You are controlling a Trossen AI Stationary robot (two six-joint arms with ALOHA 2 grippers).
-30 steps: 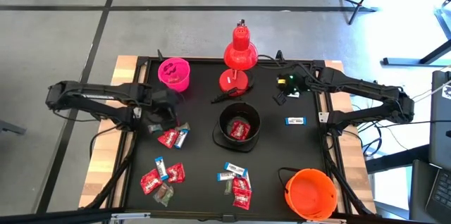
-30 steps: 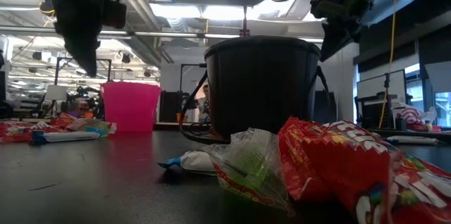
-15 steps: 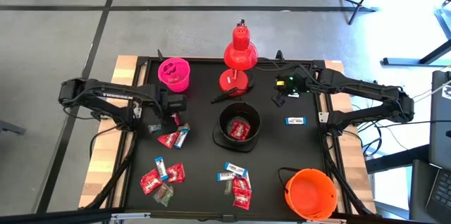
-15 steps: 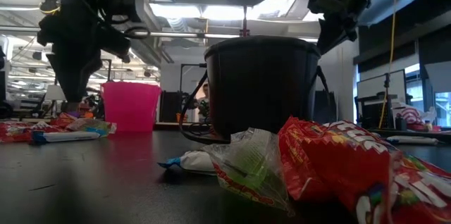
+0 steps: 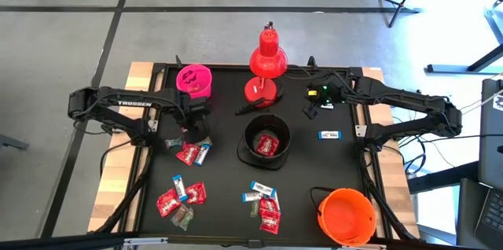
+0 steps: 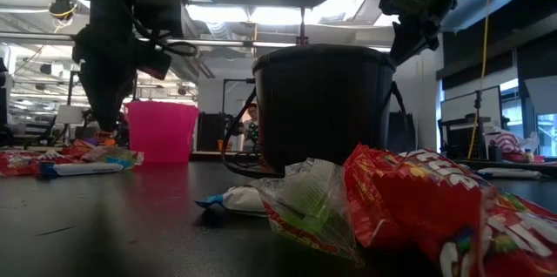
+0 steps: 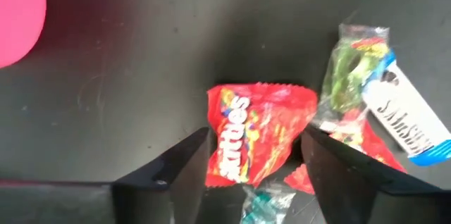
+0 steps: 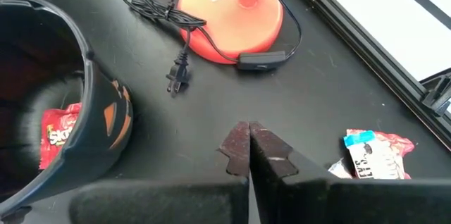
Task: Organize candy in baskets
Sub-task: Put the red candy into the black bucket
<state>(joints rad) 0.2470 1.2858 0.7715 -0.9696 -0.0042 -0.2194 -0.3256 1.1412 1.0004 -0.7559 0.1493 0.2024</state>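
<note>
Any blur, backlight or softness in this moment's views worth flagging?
Low view: the nearest red candy wrapper fills the corner out of focus, and the black basket sits dark against bright ceiling lights. Left wrist view: soft overall, the pink basket a blurred patch. High view: evenly lit.

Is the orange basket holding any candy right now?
No: from above, the orange basket shows only its bare orange inside, no candy.

Overhead and table-level views share black basket (image 5: 267,141).
</note>
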